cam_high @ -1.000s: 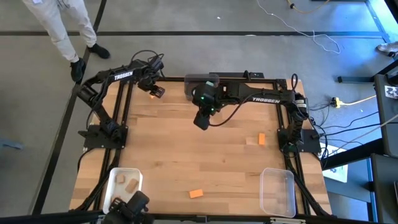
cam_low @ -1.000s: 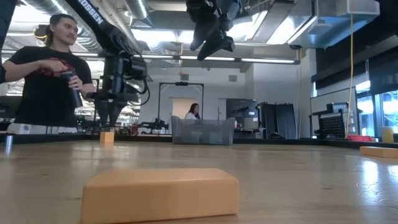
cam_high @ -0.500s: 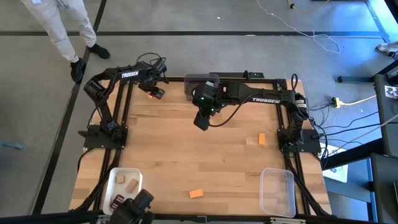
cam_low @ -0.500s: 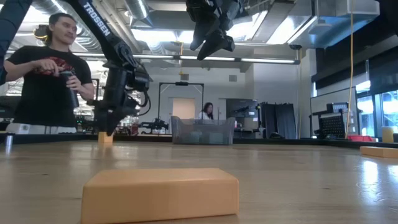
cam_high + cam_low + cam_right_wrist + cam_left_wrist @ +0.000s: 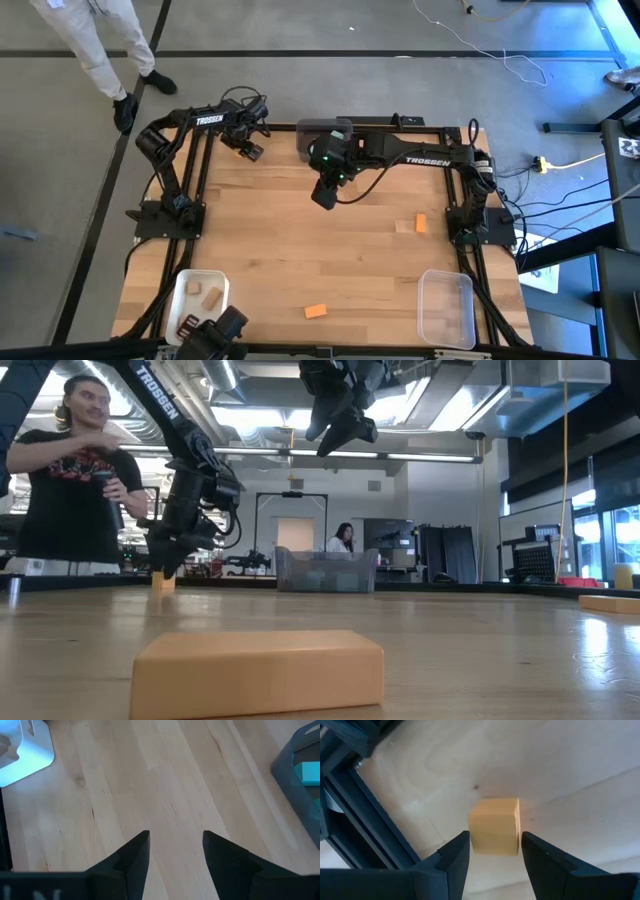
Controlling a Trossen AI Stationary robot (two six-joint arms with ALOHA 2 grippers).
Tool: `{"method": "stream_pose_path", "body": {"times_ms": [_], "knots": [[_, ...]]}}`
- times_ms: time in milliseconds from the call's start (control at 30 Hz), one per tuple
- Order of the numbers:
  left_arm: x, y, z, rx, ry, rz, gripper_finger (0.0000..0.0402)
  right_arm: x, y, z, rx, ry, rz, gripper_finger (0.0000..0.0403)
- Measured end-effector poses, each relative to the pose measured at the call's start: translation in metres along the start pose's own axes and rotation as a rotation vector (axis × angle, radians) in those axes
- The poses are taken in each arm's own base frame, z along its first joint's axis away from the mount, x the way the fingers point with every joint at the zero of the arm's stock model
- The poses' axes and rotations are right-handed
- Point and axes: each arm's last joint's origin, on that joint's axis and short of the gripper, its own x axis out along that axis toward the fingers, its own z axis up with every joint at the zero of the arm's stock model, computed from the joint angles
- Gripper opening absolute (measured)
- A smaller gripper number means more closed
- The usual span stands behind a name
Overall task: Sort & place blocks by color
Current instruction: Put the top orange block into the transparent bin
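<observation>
Wooden table bears orange block

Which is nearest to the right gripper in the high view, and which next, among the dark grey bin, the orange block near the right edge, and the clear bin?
From the right gripper:
1. Dark grey bin, at the table's far edge, nearest.
2. Orange block, toward the right edge.
3. Clear bin, near right corner, farthest.
</observation>
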Motion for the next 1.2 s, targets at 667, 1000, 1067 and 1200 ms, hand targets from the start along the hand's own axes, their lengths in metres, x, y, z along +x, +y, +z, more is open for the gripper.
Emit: {"method": "stream_pose_path", "body": {"times_ms": [667, 1000, 1067, 1200], "knots": [[-0.006, -0.022, -0.004, 0.077, -0.016, 0.008, 0.017, -0.001, -0.008, 0.003, 0.016, -0.005, -0.01, 0.0184], [-0.009, -0.032, -0.006, 0.113, -0.021, 0.008, 0.017, -0.002, -0.019, 0.006, 0.038, -0.01, -0.024, 0.0184], [-0.009, -0.033, -0.006, 0.114, -0.021, 0.008, 0.017, -0.002, -0.02, 0.006, 0.039, -0.011, -0.025, 0.0184], [-0.009, -0.032, -0.006, 0.114, -0.02, 0.007, 0.017, -0.002, -0.021, 0.006, 0.039, -0.012, -0.026, 0.0184]]}}
